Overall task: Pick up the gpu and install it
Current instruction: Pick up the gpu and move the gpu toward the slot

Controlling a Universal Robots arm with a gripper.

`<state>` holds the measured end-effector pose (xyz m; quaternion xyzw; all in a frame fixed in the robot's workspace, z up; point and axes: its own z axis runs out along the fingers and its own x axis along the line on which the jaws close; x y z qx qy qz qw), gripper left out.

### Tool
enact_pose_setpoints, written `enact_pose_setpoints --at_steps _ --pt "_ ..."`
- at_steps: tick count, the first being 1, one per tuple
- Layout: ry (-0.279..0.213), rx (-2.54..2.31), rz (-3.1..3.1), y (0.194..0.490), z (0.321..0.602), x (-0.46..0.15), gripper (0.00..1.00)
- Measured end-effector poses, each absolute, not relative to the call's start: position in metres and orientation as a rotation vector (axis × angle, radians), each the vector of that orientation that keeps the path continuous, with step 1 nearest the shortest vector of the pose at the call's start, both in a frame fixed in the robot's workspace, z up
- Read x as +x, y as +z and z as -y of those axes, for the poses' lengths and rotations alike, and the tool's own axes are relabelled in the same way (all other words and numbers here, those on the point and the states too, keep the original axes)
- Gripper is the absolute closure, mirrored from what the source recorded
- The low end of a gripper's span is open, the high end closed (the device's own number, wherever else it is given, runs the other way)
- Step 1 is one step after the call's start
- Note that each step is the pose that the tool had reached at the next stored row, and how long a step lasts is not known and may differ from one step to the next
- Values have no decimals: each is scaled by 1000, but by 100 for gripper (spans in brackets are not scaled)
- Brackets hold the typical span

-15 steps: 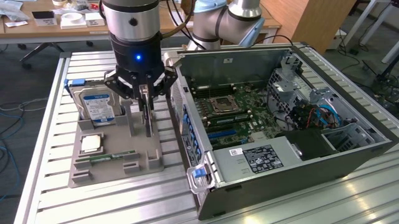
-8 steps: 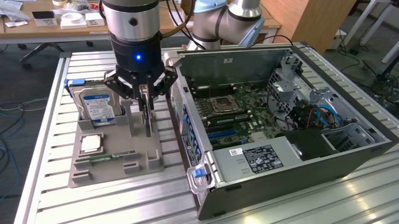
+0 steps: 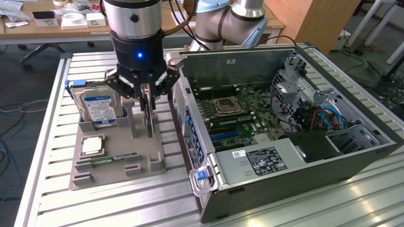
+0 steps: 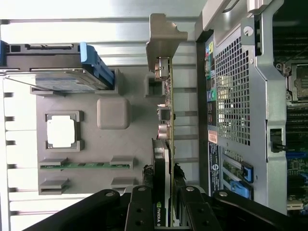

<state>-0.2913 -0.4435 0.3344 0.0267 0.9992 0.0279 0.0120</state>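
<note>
Pointing straight down, the gripper [image 3: 149, 100] stood over the grey tray [image 3: 117, 172], with its jaws mostly closed. Its two black fingers [image 4: 142, 202] pressed on both faces of the gpu [image 4: 163, 159], so it had hold of the card by its upper edge. The gpu hung upright above the side of the tray that is nearest to the computer case [image 3: 284, 179]. Its lower edge appeared to be clear of the tray. Its silvery bracket [image 4: 163, 36] was at the end away from the fingers.

On the same tray, at the exterior view's left of the gpu, a hard drive [image 3: 99, 106] with a blue label stood upright. A square processor chip [image 3: 92, 145] and a green memory stick [image 3: 113, 158] lay flat near it. The case lay open just beside the tray, on the exterior view's right, and its motherboard [image 3: 233, 111] was visible. The tray and the case rested on a table of metal slats [image 3: 126, 208].
</note>
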Motion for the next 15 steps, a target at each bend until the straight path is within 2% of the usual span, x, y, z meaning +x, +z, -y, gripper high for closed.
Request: enact_pose_setpoints --at_steps 15 --pt "87 83 -3115 372 443 -291 73"
